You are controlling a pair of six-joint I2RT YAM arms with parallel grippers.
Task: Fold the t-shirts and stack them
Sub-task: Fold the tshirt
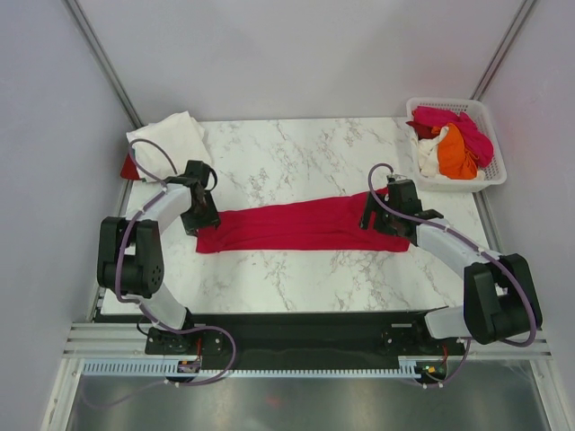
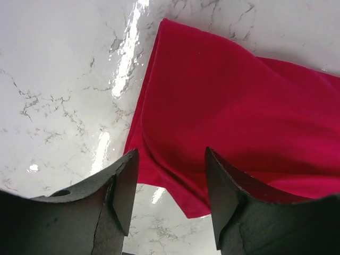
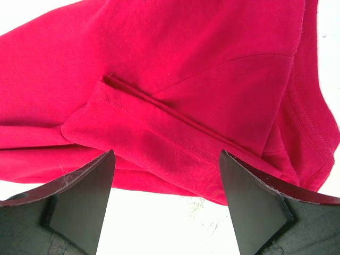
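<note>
A crimson-red t-shirt (image 1: 301, 227) lies folded into a long strip across the middle of the marble table (image 1: 296, 153). My left gripper (image 1: 201, 221) hangs over its left end. In the left wrist view the left gripper (image 2: 170, 159) is open, and the red t-shirt's (image 2: 228, 106) near corner lies between the fingers. My right gripper (image 1: 378, 218) hovers over the strip's right end. In the right wrist view the right gripper (image 3: 167, 159) is open wide above the red t-shirt's (image 3: 175, 79) near edge and a folded sleeve. A cream-white t-shirt (image 1: 171, 139) lies folded at the back left.
A white lattice basket (image 1: 490, 166) stands on the table's back right corner and holds pink (image 1: 454, 121), orange (image 1: 458, 154) and white (image 1: 428, 154) shirts. A bit of red cloth (image 1: 128, 167) shows under the cream shirt. Grey walls close in both sides.
</note>
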